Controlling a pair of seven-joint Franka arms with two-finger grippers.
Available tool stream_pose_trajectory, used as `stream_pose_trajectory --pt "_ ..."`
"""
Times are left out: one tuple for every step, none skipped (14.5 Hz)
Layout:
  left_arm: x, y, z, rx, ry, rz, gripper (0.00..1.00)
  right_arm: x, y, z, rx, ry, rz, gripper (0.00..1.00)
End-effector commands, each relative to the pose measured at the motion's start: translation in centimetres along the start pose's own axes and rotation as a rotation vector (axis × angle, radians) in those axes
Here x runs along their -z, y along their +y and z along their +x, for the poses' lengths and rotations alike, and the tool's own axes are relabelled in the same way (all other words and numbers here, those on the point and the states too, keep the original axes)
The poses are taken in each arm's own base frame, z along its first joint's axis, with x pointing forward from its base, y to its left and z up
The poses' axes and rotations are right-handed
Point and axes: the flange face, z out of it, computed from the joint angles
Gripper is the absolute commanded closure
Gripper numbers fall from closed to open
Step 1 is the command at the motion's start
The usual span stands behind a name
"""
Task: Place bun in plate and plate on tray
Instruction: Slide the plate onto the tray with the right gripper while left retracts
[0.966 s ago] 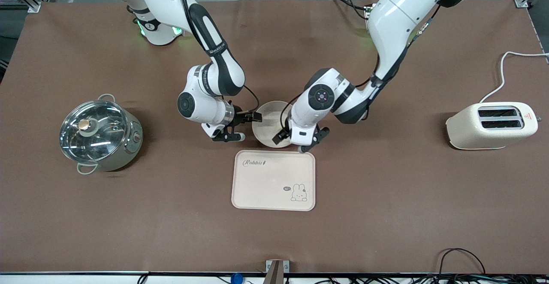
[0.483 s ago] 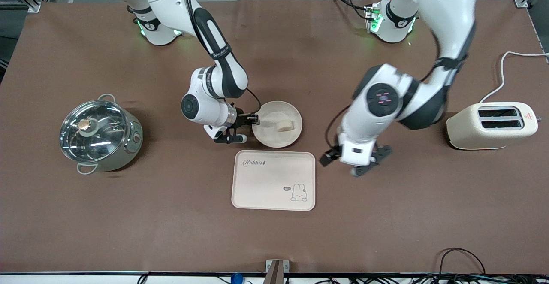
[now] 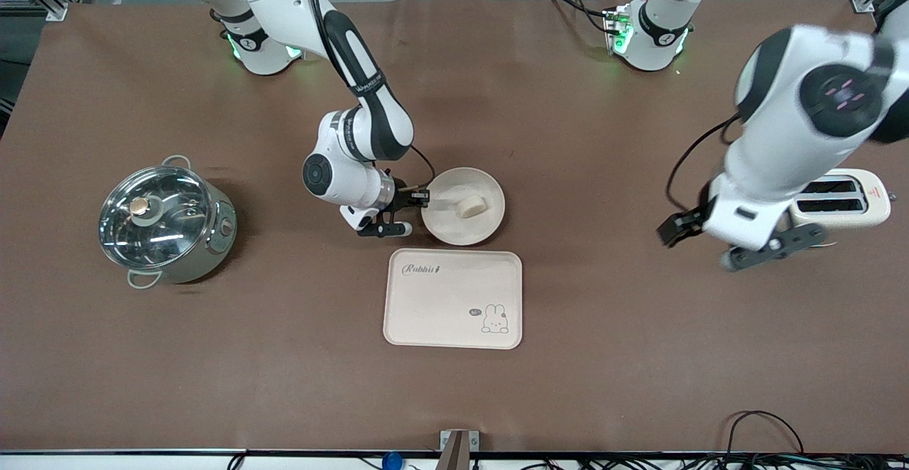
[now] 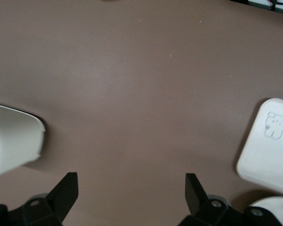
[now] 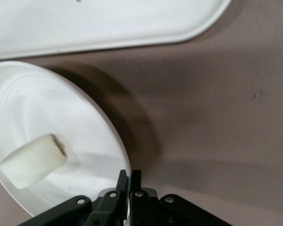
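The bun [image 3: 470,206] lies in the round cream plate [image 3: 454,227], which sits on the brown table just farther from the front camera than the tray [image 3: 452,298]. My right gripper [image 3: 424,200] is shut on the plate's rim at the edge toward the right arm's end. The right wrist view shows its fingers [image 5: 129,175] pinching the rim of the plate [image 5: 47,108], with the bun [image 5: 32,160] inside and the tray [image 5: 99,23] close by. My left gripper [image 3: 699,246] is open and empty, up in the air over bare table beside the toaster; its wrist view [image 4: 131,181] shows only table between the fingers.
A cream toaster [image 3: 817,207] with a white cord stands at the left arm's end and also shows in the left wrist view [image 4: 12,146]. A steel pot with a glass lid [image 3: 165,223] stands at the right arm's end. The tray's rabbit corner shows in the left wrist view [image 4: 269,146].
My left gripper has left the plate and swung toward the toaster, leaving the bun in the plate. The right gripper and plate have shifted slightly toward the left arm's end.
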Motion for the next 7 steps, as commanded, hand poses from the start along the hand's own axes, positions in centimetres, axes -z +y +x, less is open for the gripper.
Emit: stream_pose_trajectory --pt "5.1 -2.8 -2.1 -0.11 0.037 0.035 0.0 3.6 -2.3 1.3 0.025 0.049 0.067 1.0" --pt "6.3 -3.6 -2.8 -0.136 0.03 0.035 0.0 5.1 -3.4 2.3 0.04 0.066 0.086 1.0" --pt "7.4 -4.1 -3.4 -0.161 0.021 0.014 0.0 6.1 -4.0 3.1 0.058 0.061 0.091 1.0" --pt "9.0 -5.9 -4.0 -0.165 0.023 -0.004 0.0 7.4 -4.8 4.2 0.113 0.067 0.06 1.0" --pt "9.7 -6.8 -4.4 -0.187 0.013 -0.023 0.0 8.0 -4.2 6.0 0.152 0.083 0.005 1.0" --pt "10.5 -8.1 -5.0 -0.211 -0.012 -0.043 0.0 8.6 -3.8 7.8 0.173 0.096 -0.029 1.0" --pt "11.1 -8.8 -5.6 -0.228 -0.033 -0.059 0.0 8.4 -3.3 9.1 0.167 0.081 -0.03 1.0"
